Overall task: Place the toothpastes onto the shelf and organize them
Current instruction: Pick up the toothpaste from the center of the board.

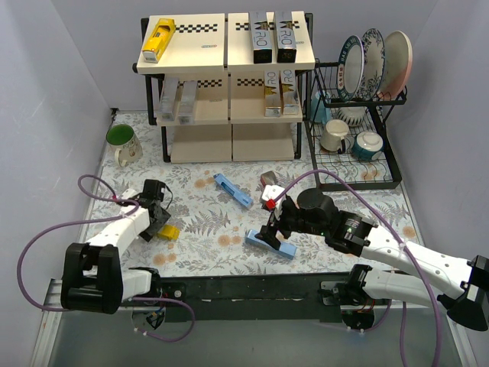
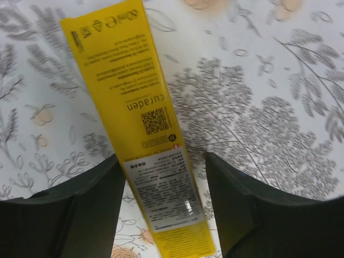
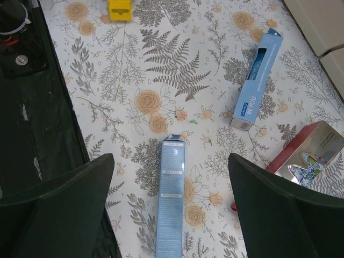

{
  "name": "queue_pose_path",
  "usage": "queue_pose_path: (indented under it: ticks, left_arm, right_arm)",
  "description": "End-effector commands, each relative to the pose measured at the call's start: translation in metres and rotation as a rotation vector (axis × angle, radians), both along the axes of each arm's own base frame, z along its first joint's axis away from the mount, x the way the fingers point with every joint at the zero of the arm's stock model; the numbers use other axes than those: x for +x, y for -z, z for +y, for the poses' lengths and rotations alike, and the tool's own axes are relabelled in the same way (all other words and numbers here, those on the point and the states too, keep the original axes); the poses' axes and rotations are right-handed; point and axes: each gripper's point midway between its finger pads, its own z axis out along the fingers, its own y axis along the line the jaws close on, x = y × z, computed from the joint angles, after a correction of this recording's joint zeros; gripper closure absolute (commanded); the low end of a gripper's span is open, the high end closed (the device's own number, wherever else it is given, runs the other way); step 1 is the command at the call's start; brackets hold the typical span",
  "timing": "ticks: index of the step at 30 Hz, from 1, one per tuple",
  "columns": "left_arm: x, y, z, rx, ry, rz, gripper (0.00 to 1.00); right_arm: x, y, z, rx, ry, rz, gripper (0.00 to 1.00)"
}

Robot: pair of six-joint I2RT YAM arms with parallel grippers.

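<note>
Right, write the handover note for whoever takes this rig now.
Left gripper: open, straddling the yellow carton on the table, not yet closed on it.
Right gripper: open, above the pale blue carton, which lies between its fingers.
Done: seven shelved cartons on the shelf, three on the top tier and four on the middle one.
Left: four on the table: those two, the blue carton and the red-silver carton.
</note>
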Motion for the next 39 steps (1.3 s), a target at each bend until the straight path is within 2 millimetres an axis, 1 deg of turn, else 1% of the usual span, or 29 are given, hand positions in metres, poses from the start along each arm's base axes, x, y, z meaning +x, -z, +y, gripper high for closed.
queue_pose_path:
  ticks: [1,2,3,4,5,6,7,8,10,14,15,16,17,18,19,21,22,24,25,26,29,30,32,33,34,36,37,38,39]
  left_arm:
    - [0.041,-0.009,-0.04,-0.129,0.251,-0.085,0.46]
    - [0.045,-0.01,-0.056,-0.172,0.318,-0.09,0.48]
    - [0.049,-0.009,-0.063,-0.176,0.375,-0.094,0.5]
    - [0.055,-0.013,-0.071,-0.183,0.404,-0.104,0.53]
    - [0.055,-0.013,-0.085,-0.189,0.454,-0.102,0.55]
    - [0.055,-0.009,-0.092,-0.192,0.477,-0.084,0.55]
    - [0.057,-0.01,-0.101,-0.196,0.499,-0.082,0.55]
    - [0.059,-0.013,-0.114,-0.197,0.541,-0.087,0.55]
    - [0.061,-0.012,-0.129,-0.202,0.593,-0.082,0.55]
    - [0.064,-0.021,-0.157,-0.232,0.721,-0.119,0.55]
    - [0.065,-0.024,-0.167,-0.266,0.755,-0.138,0.56]
    - [0.064,-0.026,-0.173,-0.287,0.781,-0.148,0.56]
    - [0.065,-0.032,-0.18,-0.303,0.817,-0.174,0.57]
    - [0.064,-0.033,-0.184,-0.318,0.838,-0.182,0.59]
    - [0.059,-0.036,-0.193,-0.365,0.875,-0.191,0.61]
    - [0.059,-0.044,-0.199,-0.382,0.938,-0.236,0.66]
    - [0.054,-0.044,-0.204,-0.408,0.973,-0.235,0.68]
    - [0.05,-0.049,-0.21,-0.419,1.063,-0.258,0.69]
    - [0.048,-0.051,-0.213,-0.428,1.096,-0.265,0.69]
    - [0.042,-0.056,-0.22,-0.468,1.15,-0.269,0.69]
    - [0.034,-0.071,-0.229,-0.486,1.285,-0.313,0.69]
    - [0.025,-0.079,-0.237,-0.537,1.346,-0.325,0.69]
    - [0.018,-0.091,-0.242,-0.555,1.45,-0.34,0.7]
    - [0.008,-0.099,-0.249,-0.612,1.51,-0.35,0.7]
    - [0.006,-0.104,-0.25,-0.601,1.571,-0.365,0.7]
    - [-0.005,-0.116,-0.254,-0.639,1.65,-0.37,0.7]
    - [-0.007,-0.12,-0.255,-0.641,1.679,-0.377,0.7]
    - [-0.013,-0.121,-0.253,-0.637,1.72,-0.362,0.7]
    - [-0.013,-0.13,-0.255,-0.636,1.753,-0.378,0.7]
  right_arm:
    - [0.005,-0.004,0.001,0.023,0.02,-0.014,0.05]
    - [0.005,-0.004,0.001,0.024,0.022,-0.013,0.05]
    - [0.005,-0.003,0.001,0.023,0.023,-0.011,0.05]
    - [0.005,-0.003,0.001,0.023,0.024,-0.009,0.05]
    - [0.005,-0.003,0.001,0.025,0.025,-0.006,0.05]
    - [0.005,-0.003,0.001,0.025,0.027,-0.005,0.05]
    - [0.005,-0.003,0.001,0.023,0.027,-0.004,0.05]
    - [0.005,-0.002,0.001,0.024,0.029,-0.003,0.05]
    - [0.005,-0.002,0.001,0.026,0.035,0.0,0.05]
    - [0.005,0.004,0.0,0.02,0.044,0.014,0.05]
    - [0.005,0.007,0.0,0.018,0.047,0.022,0.05]
    - [0.005,0.008,0.0,0.02,0.05,0.024,0.05]
    - [0.005,0.009,0.001,0.019,0.05,0.029,0.05]
    - [0.005,0.011,0.002,0.018,0.052,0.035,0.05]
    - [0.005,0.014,0.002,0.017,0.054,0.044,0.05]
    - [0.006,0.015,0.005,0.028,0.055,0.049,0.06]
    - [0.005,0.019,0.006,0.026,0.054,0.058,0.05]
    - [0.006,0.019,0.009,0.041,0.045,0.066,0.05]
    - [0.008,0.024,0.01,0.029,0.048,0.077,0.05]
    - [0.011,0.026,0.01,0.028,0.055,0.086,0.05]
    - [0.017,0.029,0.01,0.026,0.063,0.091,0.05]
    - [0.019,0.029,0.01,0.026,0.063,0.08,0.05]
    - [0.023,0.029,0.008,0.019,0.072,0.051,0.04]
    - [0.026,0.033,0.006,-0.006,0.07,0.027,0.03]
    - [0.03,0.034,0.004,-0.026,0.082,0.012,0.03]
    - [0.034,0.034,0.002,-0.067,0.065,-0.036,0.02]
    - [0.034,0.034,0.001,-0.082,0.053,-0.051,0.02]
    - [0.034,0.033,0.0,-0.089,0.044,-0.075,0.02]
    - [0.033,0.031,0.0,-0.095,0.026,-0.105,0.02]
